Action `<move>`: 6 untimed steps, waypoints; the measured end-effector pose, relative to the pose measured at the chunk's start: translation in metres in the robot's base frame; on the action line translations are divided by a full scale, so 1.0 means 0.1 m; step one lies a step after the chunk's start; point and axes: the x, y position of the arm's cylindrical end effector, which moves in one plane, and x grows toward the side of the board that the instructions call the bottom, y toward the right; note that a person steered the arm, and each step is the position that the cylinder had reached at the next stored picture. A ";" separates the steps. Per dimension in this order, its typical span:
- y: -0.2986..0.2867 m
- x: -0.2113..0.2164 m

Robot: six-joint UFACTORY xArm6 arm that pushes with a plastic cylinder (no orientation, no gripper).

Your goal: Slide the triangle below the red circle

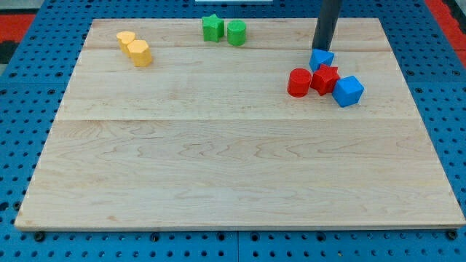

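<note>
Eight blocks lie on the bench point(218, 167). No gripper is fitted, so there is nothing to report as spread or pinched; the arm ends in a bare rod. My tip point(322, 49) stands at the far edge of the right-hand cluster.

Findings, placed from my tip:
- The blue triangle point(321, 58), the task's block, sits immediately toward the view's bottom of my tip. I cannot tell whether the two touch.
- The red star point(325, 78) lies further the same way, against the triangle's lower edge.
- The red circle point(298, 83) is toward the view's bottom and slightly left, beside the star.
- The blue cube point(348, 91) is toward the bottom and right, against the star.
- The two green blocks point(224, 30) and two yellow blocks point(133, 46) are well off to the view's left and play no part.

Assessment: the approach step is in hand and the push proper is not yet done, since the triangle is above the circle, not below it.

Next move, in my judgement: a straight push toward the view's bottom would drive the triangle into the star. I would get the tip to the triangle's right side, slide it left clear of the circle, then bring it down and back under the circle.
</note>
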 end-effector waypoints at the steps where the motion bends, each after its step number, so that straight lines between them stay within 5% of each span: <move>1: -0.01 0.07; 6: -0.48 1.35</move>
